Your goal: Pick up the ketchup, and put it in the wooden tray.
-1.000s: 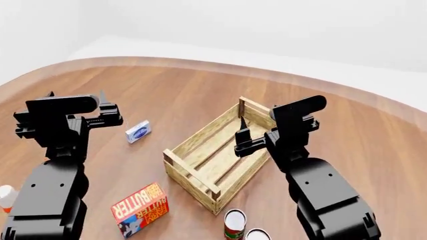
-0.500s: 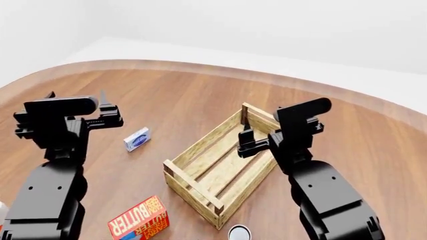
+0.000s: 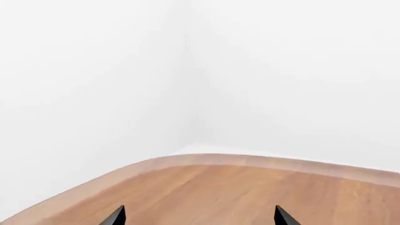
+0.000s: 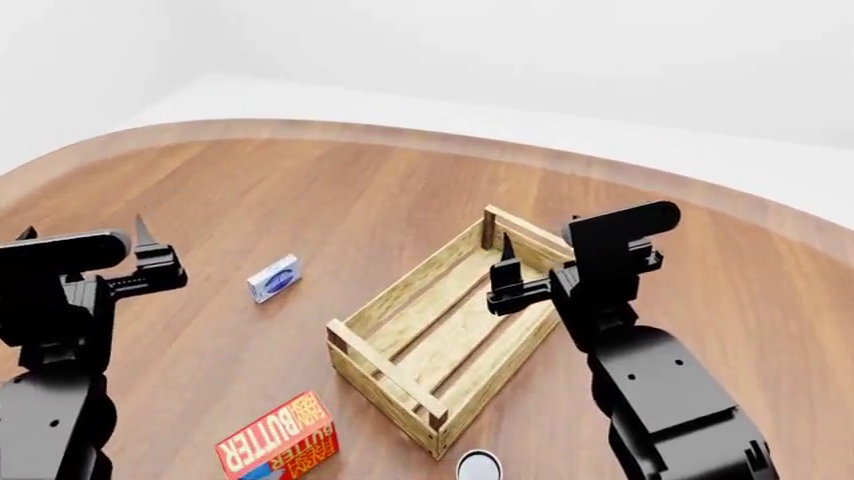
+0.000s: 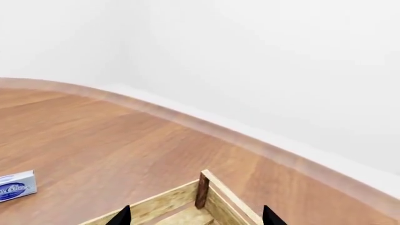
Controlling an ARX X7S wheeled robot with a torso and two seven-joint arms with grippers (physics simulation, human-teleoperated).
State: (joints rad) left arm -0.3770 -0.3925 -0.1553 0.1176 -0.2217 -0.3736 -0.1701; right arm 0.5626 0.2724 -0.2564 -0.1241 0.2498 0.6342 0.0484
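Ketchup: not seen in any of the 3 views; its place cannot be told.
Wooden tray (image 4: 434, 330): set on the table (image 4: 334, 190), right of centre in the head view, turned at a slant; smooth bottom bare, a raised wall at each end. The far end wall and 2 plank sides are caught in the right wrist view (image 5: 200, 197).
Right gripper (image 4: 505, 272): held above the far end of the tray, apart from the wood. In the right wrist view 2 dark fingertips (image 5: 122, 216) are seen set wide apart with nothing between them.
Left gripper (image 4: 144, 250): held at the left edge of the head view, over bare table, well apart from the tray. In the left wrist view 2 fingertips (image 3: 115, 216) are spread wide, nothing gripped; only table edge and white wall are shown beyond.
Small blue-and-white box (image 4: 274, 278): lying flat on the table between the left gripper and the tray, touching neither; also seen in the right wrist view (image 5: 16, 186).
Butter box (image 4: 278, 440): red and orange, lying flat near the tray's near corner, partly cut by the frame.
Can (image 4: 478, 466): only its top rim is shown at the bottom edge, just beside the tray's near corner.
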